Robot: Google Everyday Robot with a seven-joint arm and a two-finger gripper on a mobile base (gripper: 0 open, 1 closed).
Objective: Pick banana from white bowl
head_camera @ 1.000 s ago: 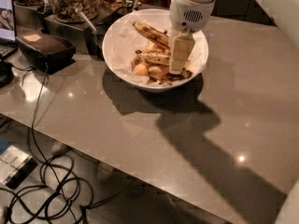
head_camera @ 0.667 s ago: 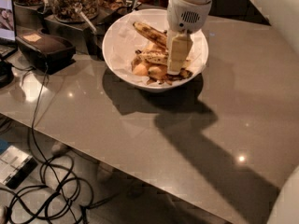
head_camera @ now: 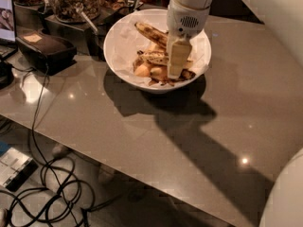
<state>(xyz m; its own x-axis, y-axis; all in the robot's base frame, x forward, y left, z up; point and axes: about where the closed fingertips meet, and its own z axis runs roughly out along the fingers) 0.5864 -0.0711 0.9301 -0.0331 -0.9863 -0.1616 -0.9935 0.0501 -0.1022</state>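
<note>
The white bowl (head_camera: 124, 38) stands at the back of the grey table, lined with crumpled white paper. It holds brown-spotted bananas (head_camera: 150, 32) and other pieces of fruit. My gripper (head_camera: 177, 66) reaches down from above into the right half of the bowl, its cream fingers (head_camera: 178, 56) among the fruit, beside a banana (head_camera: 152, 56) lying across the middle.
Glass jars of nuts (head_camera: 71, 0) stand on dark trays behind the bowl at the left. A black box (head_camera: 45, 48) sits at the left table edge, next to a screen (head_camera: 6, 14). Cables (head_camera: 45, 174) lie on the floor below the table's front edge.
My gripper has shifted a little to the left and lower into the bowl. The bananas have not visibly moved.
</note>
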